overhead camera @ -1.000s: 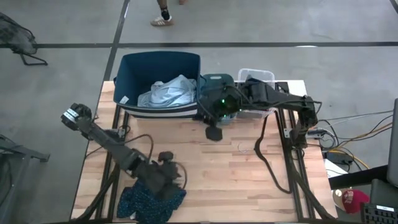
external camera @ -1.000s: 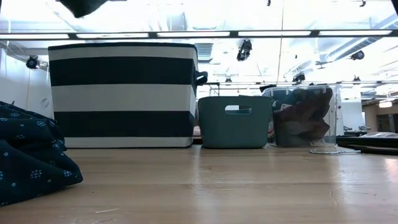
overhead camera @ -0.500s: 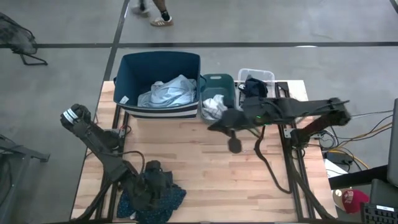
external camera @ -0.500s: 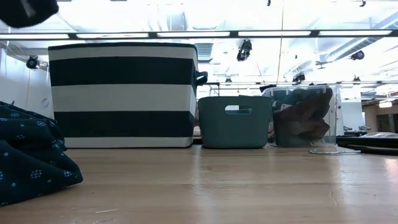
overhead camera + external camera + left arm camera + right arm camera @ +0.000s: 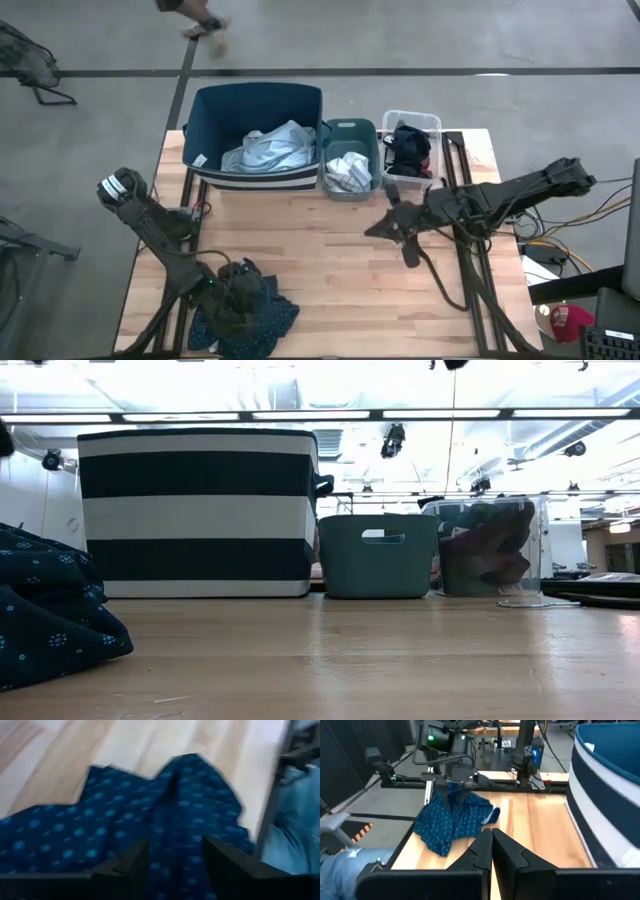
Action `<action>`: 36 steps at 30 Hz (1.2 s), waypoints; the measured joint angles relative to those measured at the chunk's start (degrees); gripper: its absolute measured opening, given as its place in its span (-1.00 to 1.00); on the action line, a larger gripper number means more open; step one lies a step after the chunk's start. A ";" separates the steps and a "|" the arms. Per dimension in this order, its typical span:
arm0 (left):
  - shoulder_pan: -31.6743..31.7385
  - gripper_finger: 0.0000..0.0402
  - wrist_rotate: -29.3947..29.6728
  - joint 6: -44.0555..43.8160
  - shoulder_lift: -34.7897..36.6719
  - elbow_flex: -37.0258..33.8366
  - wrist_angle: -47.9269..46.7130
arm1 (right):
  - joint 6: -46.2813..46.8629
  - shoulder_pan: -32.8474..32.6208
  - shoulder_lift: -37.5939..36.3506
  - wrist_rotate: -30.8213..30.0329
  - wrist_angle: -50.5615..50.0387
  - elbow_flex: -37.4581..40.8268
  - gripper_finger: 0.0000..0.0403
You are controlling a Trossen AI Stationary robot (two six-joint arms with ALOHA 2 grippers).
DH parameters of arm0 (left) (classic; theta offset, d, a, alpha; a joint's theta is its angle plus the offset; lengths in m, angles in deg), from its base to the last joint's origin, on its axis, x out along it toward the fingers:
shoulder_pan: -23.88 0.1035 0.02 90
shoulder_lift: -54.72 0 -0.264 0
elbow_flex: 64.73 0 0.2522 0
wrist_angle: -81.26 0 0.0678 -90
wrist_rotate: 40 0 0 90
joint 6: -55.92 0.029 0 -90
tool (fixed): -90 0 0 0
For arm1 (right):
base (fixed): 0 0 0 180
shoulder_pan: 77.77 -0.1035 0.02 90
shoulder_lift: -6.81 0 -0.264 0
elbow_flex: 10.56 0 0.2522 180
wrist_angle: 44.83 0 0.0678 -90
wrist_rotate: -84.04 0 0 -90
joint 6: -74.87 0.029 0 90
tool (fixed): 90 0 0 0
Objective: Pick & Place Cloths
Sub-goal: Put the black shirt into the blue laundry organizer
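The dark teal dotted cloth (image 5: 262,320) lies heaped at the table's near left corner, also in the low view (image 5: 45,610). My left gripper (image 5: 175,862) is open, pointing down just over it (image 5: 238,298), a finger on each side of a raised fold (image 5: 175,785). My right gripper (image 5: 492,839) is shut and empty, high above the table's middle right (image 5: 380,228). Light blue shirts (image 5: 270,148) lie in the navy bin, a white piece (image 5: 348,172) in the teal bin, black and maroon pieces (image 5: 408,148) in the clear bin. My left gripper stands over the dotted cloth from above with its fingers (image 5: 132,865) apart on either side of a fold. Whether the fingertips touch the fabric I cannot tell.
Navy striped bin (image 5: 205,115), teal bin (image 5: 350,128) and clear bin (image 5: 412,118) stand in a row along the far edge. Bare wood (image 5: 320,260) spreads between them and the near edge. A person walks beyond the far side (image 5: 195,15). Blue denim (image 5: 295,820) shows past the table's edge.
My right arm has drawn back from above the teal bin toward the table's right and near side, uncovering the white piece in that bin. My left gripper has moved toward the near edge and down over the dotted cloth, which has stayed put.
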 joint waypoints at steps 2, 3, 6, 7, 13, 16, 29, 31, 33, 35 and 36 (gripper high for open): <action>-0.04 0.01 -0.07 -2.94 -0.02 -1.50 -0.08 | 0.92 -0.01 -1.35 -0.03 2.74 3.20 -0.96; -0.04 0.08 -0.25 -4.26 -0.02 -2.05 -0.08 | 1.56 -0.01 -1.95 0.00 3.69 4.69 -0.96; -0.10 0.29 -2.48 -7.17 -0.02 -3.64 0.54 | 3.30 0.00 -2.66 -0.02 6.06 8.44 -0.96; -0.10 0.36 -3.86 -7.47 -0.02 -4.17 1.14 | 3.75 0.01 -2.89 -0.01 6.41 9.29 -0.96; -1.01 0.65 -6.99 -7.94 -0.20 -7.54 8.42 | 4.55 0.01 -3.14 0.01 9.11 11.62 -0.96; -1.14 0.69 -7.34 -8.82 -1.17 -9.06 10.06 | 4.39 0.01 -2.78 0.01 9.38 11.49 -0.96; -1.09 0.33 -5.21 -7.84 -9.75 -11.70 14.45 | 3.86 0.01 -1.58 0.04 10.85 11.52 -0.96; -0.67 0.18 -4.15 -5.99 -11.56 -11.52 16.22 | 3.86 0.01 -1.15 0.04 11.12 11.52 -0.96; -0.31 0.01 -3.38 -3.32 -13.30 -11.42 18.67 | 3.84 0.01 -0.46 0.04 12.09 11.54 -0.96; -0.09 -0.16 -2.03 0.48 -14.76 -11.42 21.67 | 3.59 0.01 0.38 0.04 12.78 11.54 -0.96; 0.06 -0.25 -1.52 2.04 -15.33 -11.42 23.12 | 3.07 0.01 0.83 0.04 13.04 11.54 -0.96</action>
